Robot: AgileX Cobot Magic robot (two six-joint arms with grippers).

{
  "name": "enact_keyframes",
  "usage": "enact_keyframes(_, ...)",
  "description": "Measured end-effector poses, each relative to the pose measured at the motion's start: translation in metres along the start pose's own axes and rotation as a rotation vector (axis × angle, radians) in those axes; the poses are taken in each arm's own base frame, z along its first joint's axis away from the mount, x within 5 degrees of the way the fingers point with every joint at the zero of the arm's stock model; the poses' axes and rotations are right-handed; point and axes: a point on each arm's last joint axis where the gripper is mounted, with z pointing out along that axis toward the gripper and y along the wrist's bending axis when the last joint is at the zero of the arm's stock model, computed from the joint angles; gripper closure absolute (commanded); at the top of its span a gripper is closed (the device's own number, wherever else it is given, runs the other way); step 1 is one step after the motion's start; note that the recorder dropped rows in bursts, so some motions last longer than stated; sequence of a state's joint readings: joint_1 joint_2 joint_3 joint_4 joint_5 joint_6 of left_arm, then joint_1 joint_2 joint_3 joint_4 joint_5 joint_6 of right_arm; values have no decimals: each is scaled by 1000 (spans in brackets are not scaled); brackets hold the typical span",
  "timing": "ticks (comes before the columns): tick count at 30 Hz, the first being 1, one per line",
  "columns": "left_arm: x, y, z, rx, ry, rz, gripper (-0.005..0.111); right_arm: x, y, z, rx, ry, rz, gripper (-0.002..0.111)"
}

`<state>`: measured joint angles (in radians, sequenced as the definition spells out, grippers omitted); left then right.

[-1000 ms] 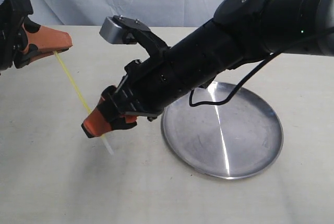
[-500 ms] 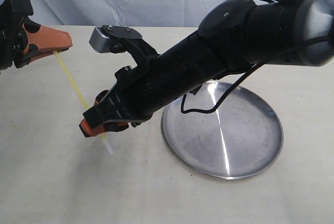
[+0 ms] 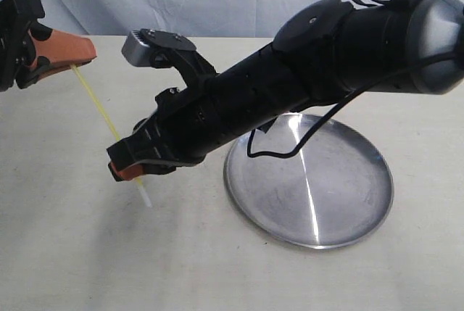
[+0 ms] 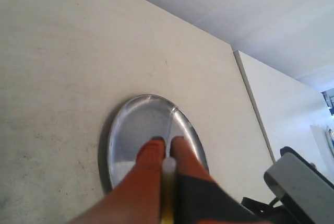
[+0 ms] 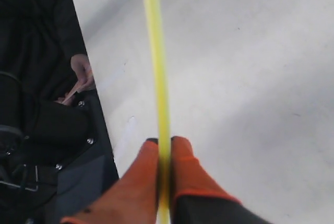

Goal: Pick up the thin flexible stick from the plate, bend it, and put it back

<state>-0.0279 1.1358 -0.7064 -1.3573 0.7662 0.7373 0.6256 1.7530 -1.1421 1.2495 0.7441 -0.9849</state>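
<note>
Left gripper (image 3: 81,57) pinched tight on upper end of the thin flexible stick (image 3: 98,104), raised at far left; strand slanting straight down to right gripper (image 3: 129,174), clamped onto it near pale tip; the plate (image 3: 348,202) farther right, apart from stick.

Stick (image 3: 95,101) spanning left gripper (image 3: 81,55) to right gripper (image 3: 127,172), left of plate (image 3: 341,202), above table (image 3: 72,253)

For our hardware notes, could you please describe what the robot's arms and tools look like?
The right arm is a thick, matte black cylinder with a loose black cable and a grey box near its wrist. The right tool and left tool are orange-tipped on black bodies.
</note>
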Motion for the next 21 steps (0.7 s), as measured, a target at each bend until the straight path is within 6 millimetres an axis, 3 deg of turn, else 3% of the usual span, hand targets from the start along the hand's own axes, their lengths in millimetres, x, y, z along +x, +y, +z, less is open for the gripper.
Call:
enact_keyframes(14, -7, 1, -1, -30, -63, -11, 106, -12, -10, -10, 171, -154, -2, 108)
enact_keyframes(21, -3, -10, 6, -30, -65, 38, 106, -15, -15, -11, 209, -213, 15, 108)
